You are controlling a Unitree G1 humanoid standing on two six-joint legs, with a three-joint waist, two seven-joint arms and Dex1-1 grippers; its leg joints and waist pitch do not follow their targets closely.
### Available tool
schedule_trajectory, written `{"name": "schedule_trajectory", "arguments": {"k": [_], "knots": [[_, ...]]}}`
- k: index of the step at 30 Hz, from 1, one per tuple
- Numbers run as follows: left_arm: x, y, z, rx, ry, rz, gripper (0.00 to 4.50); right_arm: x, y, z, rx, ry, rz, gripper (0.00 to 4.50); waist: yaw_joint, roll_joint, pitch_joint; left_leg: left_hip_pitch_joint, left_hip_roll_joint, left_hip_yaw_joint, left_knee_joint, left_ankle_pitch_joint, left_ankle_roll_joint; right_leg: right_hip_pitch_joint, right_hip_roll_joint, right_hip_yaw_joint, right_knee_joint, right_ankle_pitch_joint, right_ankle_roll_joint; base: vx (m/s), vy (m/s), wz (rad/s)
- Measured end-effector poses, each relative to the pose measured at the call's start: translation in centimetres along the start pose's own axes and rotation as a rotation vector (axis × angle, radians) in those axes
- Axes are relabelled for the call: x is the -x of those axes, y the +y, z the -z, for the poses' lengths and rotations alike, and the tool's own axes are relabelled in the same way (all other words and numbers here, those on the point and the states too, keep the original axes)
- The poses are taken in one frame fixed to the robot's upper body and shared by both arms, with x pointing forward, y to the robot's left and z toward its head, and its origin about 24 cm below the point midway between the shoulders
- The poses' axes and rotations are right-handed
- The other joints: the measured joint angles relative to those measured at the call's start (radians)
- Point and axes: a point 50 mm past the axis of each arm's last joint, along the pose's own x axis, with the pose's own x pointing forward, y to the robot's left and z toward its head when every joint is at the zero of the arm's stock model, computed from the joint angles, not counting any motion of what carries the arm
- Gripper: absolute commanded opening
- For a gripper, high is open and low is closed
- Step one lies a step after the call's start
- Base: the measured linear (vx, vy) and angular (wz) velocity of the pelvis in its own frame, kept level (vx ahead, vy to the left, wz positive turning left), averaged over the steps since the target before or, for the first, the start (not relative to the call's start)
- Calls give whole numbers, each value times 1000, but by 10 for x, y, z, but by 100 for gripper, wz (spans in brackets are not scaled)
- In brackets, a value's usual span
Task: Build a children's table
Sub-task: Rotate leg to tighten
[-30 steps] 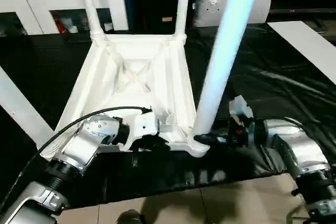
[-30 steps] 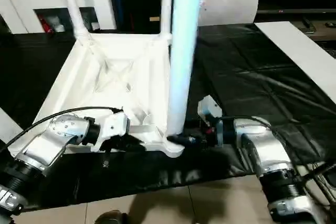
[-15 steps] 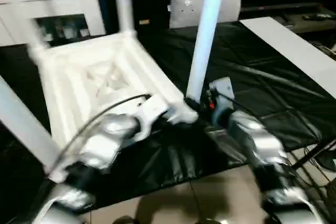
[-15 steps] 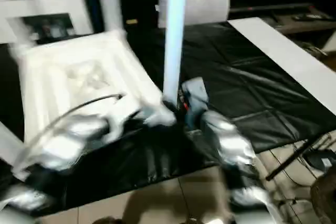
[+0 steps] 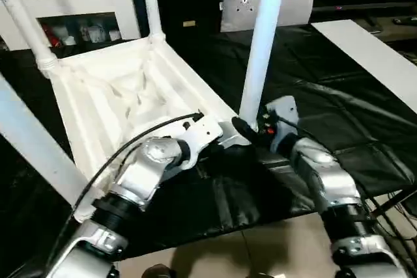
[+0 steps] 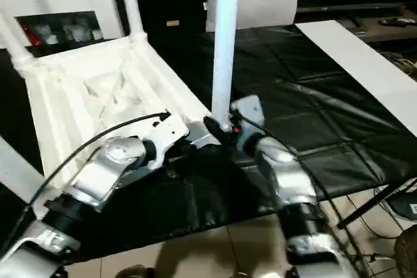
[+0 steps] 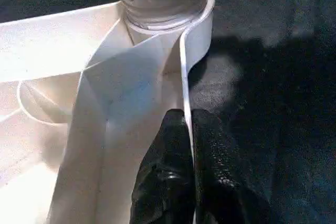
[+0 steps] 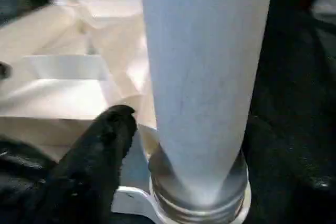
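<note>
Table (image 5: 130,96) upside down on black sheet (image 5: 339,115), underside up. Four legs standing in corner sockets as far as visible, nearest leg (image 5: 260,43) seated at near corner, its threaded base visible in the socket. Left fingers (image 7: 210,171) clenched on thin rim beside that socket. Right gripper (image 5: 251,129) at leg's base, one finger (image 8: 100,156) just beside it; opening, not grasping. Probably final tightening under way; afterwards, turning table upright still left.
</note>
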Motion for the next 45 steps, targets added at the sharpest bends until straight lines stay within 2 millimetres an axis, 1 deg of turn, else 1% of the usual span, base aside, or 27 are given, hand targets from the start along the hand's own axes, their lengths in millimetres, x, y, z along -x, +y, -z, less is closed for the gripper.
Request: {"name": "schedule_trajectory", "arguments": {"k": [1, 2, 3, 4, 7, 10, 13, 14, 15, 18, 21, 23, 24, 25, 27, 30, 31, 34, 35, 40, 45], "knots": [[1, 0, 1, -7, -4, 17, 0, 6, -4, 0, 12, 9, -35, 377, 2, 1, -1, 0, 0, 0, 0, 0, 0, 0, 0, 0, 0, 0, 0, 0, 0, 0], [2, 1, 2, -11, -6, 28, 0, 11, -7, 0, 20, 18, -53, 398, 3, 2, -1, 0, 0, 0, 0, 0, 0, 1, 0, 0, 0, 0, 0, 0, 0, 0], [5, 3, 4, -23, -8, 41, 0, 15, -9, 0, 46, 28, -85, 398, 3, 2, -1, 0, 0, 0, 0, 0, 0, 0, 0, 0, 0, 0, 0, 0, 0, 0], [7, 4, 6, -28, -8, 49, 0, 18, -10, -1, 61, 32, -102, 409, 2, 2, -1, 0, 0, 0, 0, 0, 0, 0, 0, 0, 0, 1, 0, 0, 0, 0], [12, 8, 11, -53, -12, 91, 0, 27, -14, -1, 115, 63, -200, 409, 2, 2, -1, 1, 0, 0, 0, 0, 0, 0, 0, 0, 0, 2, -1, 0, 0, 0], [21, 10, 16, -78, -23, 156, 0, 36, -19, 0, 131, 89, -283, 409, 3, 1, -1, 0, 0, 0, 1, 0, 0, 0, 0, 0, 0, 2, -1, 0, 0, 0], [28, 9, 20, -106, -37, 226, 0, 43, -21, -1, 147, 102, -346, 409, 11, 1, -1, -1, 1, 0, 2, 0, 0, 0, 0, 0, 0, 2, -1, 0, 0, 0], [31, 10, 21, -111, -35, 250, 0, 44, -20, -2, 143, 101, -381, 384, 13, 1, -1, -2, 1, 0, 2, 0, 0, 0, 0, 0, 0, 2, -1, 0, 0, 0], [35, 9, 23, -117, -40, 291, 0, 46, -19, -2, 143, 109, -429, 384, 17, 1, -1, -2, 1, 0, 3, 1, 1, 0, 0, 0, 0, 2, -1, 0, 0, 0], [41, 5, 25, -127, -52, 387, 0, 49, -18, -3, 153, 135, -520, 352, 28, 1, -1, -3, 1, 1, 4, 0, 2, -1, 0, 0, 0, 2, -2, 0, 0, 0], [44, 3, 27, -152, -44, 440, 0, 48, -15, -4, 156, 154, -601, 331, 32, 0, -1, -3, 1, 2, 4, 1, 3, -1, -1, 0, 0, 2, -2, 0, 0, 0], [44, 2, 27, -164, -44, 450, 0, 49, -13, -3, 150, 164, -627, 327, 33, 0, -1, -3, 1, 2, 4, 1, 3, -1, -1, 0, 0, 2, -2, 0, 0, 0], [44, 2, 28, -168, -43, 453, 0, 49, -12, -2, 144, 171, -638, 297, 33, -1, -1, -3, 1, 2, 4, 1, 3, -1, -1, 0, 0, 3, -3, 0, 0, 0], [45, 2, 28, -171, -42, 458, 0, 48, -11, -1, 137, 178, -648, 297, 33, -2, -1, -3, 1, 2, 4, 1, 3, -1, -1, 0, 0, 3, -3, 0, 0, 0], [46, 2, 28, -177, -42, 467, 0, 49, -10, 0, 117, 188, -673, 279, 33, -3, -1, -3, 1, 2, 4, 1, 3, -1, -1, 0, 0, 3, -3, 0, 0, 0], [47, 1, 28, -179, -42, 480, 0, 49, -7, 1, 100, 191, -705, 267, 34, -3, -1, -3, 1, 2, 4, 1, 3, -1, -1, 0, 0, 3, -3, 0, 0, 0], [47, 1, 29, -180, -42, 483, 0, 49, -7, 2, 98, 191, -714, 249, 35, -3, -1, -3, 1, 2, 4, 1, 3, -1, -1, 0, 0, 3, -3, 0, 0, 0], [48, 1, 29, -180, -41, 493, 0, 47, -5, 2, 91, 189, -728, 229, 36, -3, -1, -3, 1, 3, 4, 1, 3, -1, -1, 0, 0, 3, -3, 0, 0, 0], [48, 1, 29, -180, -41, 493, 0, 46, -5, 2, 89, 189, -730, 211, 36, -4, -1, -3, 1, 3, 4, 1, 3, -1, -1, 0, 0, 3, -3, 0, 0, 0], [49, 1, 30, -178, -38, 493, 0, 45, -4, 2, 86, 187, -736, 197, 31, -5, -1, -2, 1, 3, 4, 1, 3, -1, -1, 0, 1, 3, -3, 0, 0, 0], [50, 1, 31, -176, -39, 498, 0, 45, -4, 2, 83, 189, -744, 192, 30, -6, -2, -2, 2, 3, 4, 1, 3, -1, -1, 0, 1, 3, -3, 0, 0, 0]]}}
